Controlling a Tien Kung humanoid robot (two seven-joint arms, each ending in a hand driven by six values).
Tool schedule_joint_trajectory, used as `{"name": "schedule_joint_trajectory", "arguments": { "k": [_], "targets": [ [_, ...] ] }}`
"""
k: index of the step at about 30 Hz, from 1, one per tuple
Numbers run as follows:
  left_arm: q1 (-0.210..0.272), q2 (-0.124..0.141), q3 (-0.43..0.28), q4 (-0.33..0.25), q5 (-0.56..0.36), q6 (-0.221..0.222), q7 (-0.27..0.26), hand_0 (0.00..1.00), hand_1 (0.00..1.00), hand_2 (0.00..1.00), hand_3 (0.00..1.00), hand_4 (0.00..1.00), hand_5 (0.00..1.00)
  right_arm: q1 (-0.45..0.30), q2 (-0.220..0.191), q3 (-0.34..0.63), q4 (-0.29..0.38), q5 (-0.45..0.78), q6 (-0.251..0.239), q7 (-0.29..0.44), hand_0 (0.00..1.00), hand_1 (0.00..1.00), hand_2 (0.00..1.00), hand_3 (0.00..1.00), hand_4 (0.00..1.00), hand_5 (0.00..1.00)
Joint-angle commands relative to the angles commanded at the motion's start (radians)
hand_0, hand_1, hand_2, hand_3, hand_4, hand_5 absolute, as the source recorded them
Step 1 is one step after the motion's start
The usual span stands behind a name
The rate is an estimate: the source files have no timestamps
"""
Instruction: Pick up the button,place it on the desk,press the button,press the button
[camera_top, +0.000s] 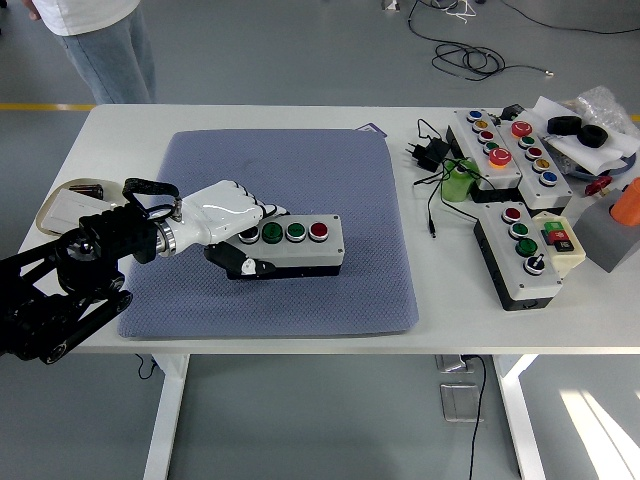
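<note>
A grey button box with a black base carries a row of buttons: one black, two green, one red. It lies on the blue-grey mat, about at its middle. My left hand, white with a black thumb, is shut on the box's left end, its fingers over the top and the thumb against the front side. The black left arm comes in from the lower left. My right hand is out of the picture.
Other button boxes, a black plug with its cable, a green roll and a grey block with an orange piece crowd the table's right side. A tan dish lies at the left edge. A person's legs show at the far left.
</note>
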Motion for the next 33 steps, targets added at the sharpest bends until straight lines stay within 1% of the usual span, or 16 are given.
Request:
{"name": "schedule_joint_trajectory", "arguments": {
  "k": [3,4,9,10,15,16,21,22,23,25,27,28,33],
  "targets": [
    [0.001,0.000,0.000,0.003,-0.002,0.006,-0.008,0.537,0.648,0.735,0.886,0.722,0.002,0.002,0.000,-0.008,0.000,0.001,0.000,-0.001,0.787,0.797,0.817,0.751,0.412,0.479],
    [0.001,0.000,0.000,0.003,-0.002,0.007,-0.009,0.538,0.652,0.753,0.907,0.744,0.002,0.002,0.000,-0.009,0.000,0.001,0.000,-0.001,0.787,0.797,0.817,0.751,0.412,0.479],
    [0.004,-0.001,-0.003,0.004,-0.009,0.012,-0.009,0.538,0.652,0.753,0.907,0.744,0.002,0.003,0.000,-0.024,0.000,0.011,-0.001,-0.002,0.787,0.797,0.817,0.751,0.412,0.479],
    [0.005,-0.002,-0.005,0.003,-0.011,0.012,-0.009,0.535,0.668,0.783,0.945,0.763,0.019,0.003,0.000,-0.025,0.000,0.011,0.000,-0.003,0.787,0.797,0.817,0.751,0.412,0.479],
    [0.008,-0.003,-0.009,0.002,-0.025,0.005,-0.009,0.535,0.668,0.783,0.945,0.763,0.019,0.001,0.000,-0.025,0.000,0.009,0.000,-0.003,0.787,0.797,0.817,0.751,0.412,0.479],
    [0.009,-0.004,-0.010,0.004,-0.029,-0.005,-0.003,0.553,0.693,0.820,0.971,0.771,0.025,0.000,0.000,-0.026,0.000,0.010,0.000,-0.003,0.787,0.797,0.817,0.751,0.412,0.479],
    [0.015,-0.004,-0.013,0.014,-0.060,-0.052,0.009,0.553,0.693,0.820,0.971,0.771,0.025,-0.004,-0.001,-0.028,0.000,0.012,-0.001,-0.001,0.787,0.797,0.817,0.751,0.412,0.479],
    [0.015,-0.004,-0.013,0.014,-0.062,-0.054,0.010,0.648,0.747,0.861,0.998,0.807,0.061,-0.004,-0.001,-0.028,0.000,0.013,-0.001,-0.001,0.787,0.797,0.817,0.751,0.412,0.479],
    [0.016,-0.004,-0.015,0.014,-0.066,-0.061,0.011,0.648,0.747,0.861,0.998,0.807,0.061,-0.004,-0.001,-0.028,0.000,0.012,-0.001,-0.001,0.787,0.797,0.817,0.751,0.412,0.479],
    [0.019,-0.006,-0.020,0.015,-0.084,-0.091,0.012,0.648,0.747,0.861,0.998,0.807,0.061,-0.006,-0.001,-0.027,0.000,0.010,-0.001,-0.002,0.787,0.797,0.817,0.751,0.412,0.479],
    [0.021,-0.006,-0.022,0.014,-0.093,-0.102,0.012,0.648,0.747,0.861,0.998,0.807,0.061,-0.007,-0.001,-0.024,0.000,0.007,-0.002,-0.003,0.787,0.797,0.817,0.751,0.412,0.479],
    [0.022,-0.006,-0.024,0.013,-0.100,-0.109,0.012,0.738,0.825,0.919,0.998,0.936,0.204,-0.007,0.000,-0.021,0.000,0.004,-0.002,-0.004,0.787,0.797,0.817,0.751,0.412,0.479],
    [0.027,-0.004,-0.035,0.006,-0.137,-0.125,0.012,0.738,0.825,0.919,0.998,0.936,0.204,-0.009,0.001,-0.017,0.000,-0.001,-0.002,-0.007,0.787,0.797,0.817,0.751,0.412,0.479]
  ]
}}
